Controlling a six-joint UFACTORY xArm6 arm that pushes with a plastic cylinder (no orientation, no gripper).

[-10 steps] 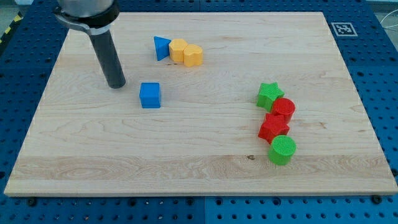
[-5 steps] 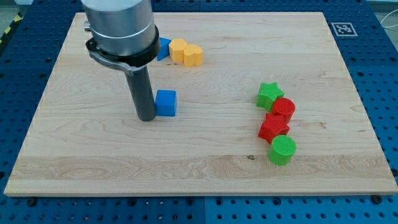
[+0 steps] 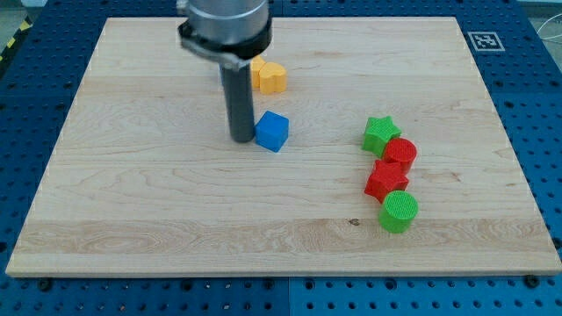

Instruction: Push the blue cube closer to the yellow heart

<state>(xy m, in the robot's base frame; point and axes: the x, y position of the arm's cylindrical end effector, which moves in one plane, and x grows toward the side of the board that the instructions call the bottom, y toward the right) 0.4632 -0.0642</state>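
Observation:
The blue cube (image 3: 272,132) sits near the board's middle, turned a little. My tip (image 3: 241,139) touches the cube's left side. The yellow heart (image 3: 273,78) lies above the cube, toward the view's top, about a block's width away from it. A second yellow block (image 3: 257,70) lies against the heart's left side, mostly hidden behind the rod. The blue triangle seen earlier is hidden behind the rod.
At the view's right stand a green star (image 3: 380,134), a red cylinder (image 3: 401,154), a red star (image 3: 385,182) and a green cylinder (image 3: 399,211) in a close column. A marker tag (image 3: 485,39) is at the board's top right corner.
My tip has swept from the left to the cube and pushed it rightward and slightly up, from left of centre to below the yellow heart. The cube has rotated a little.

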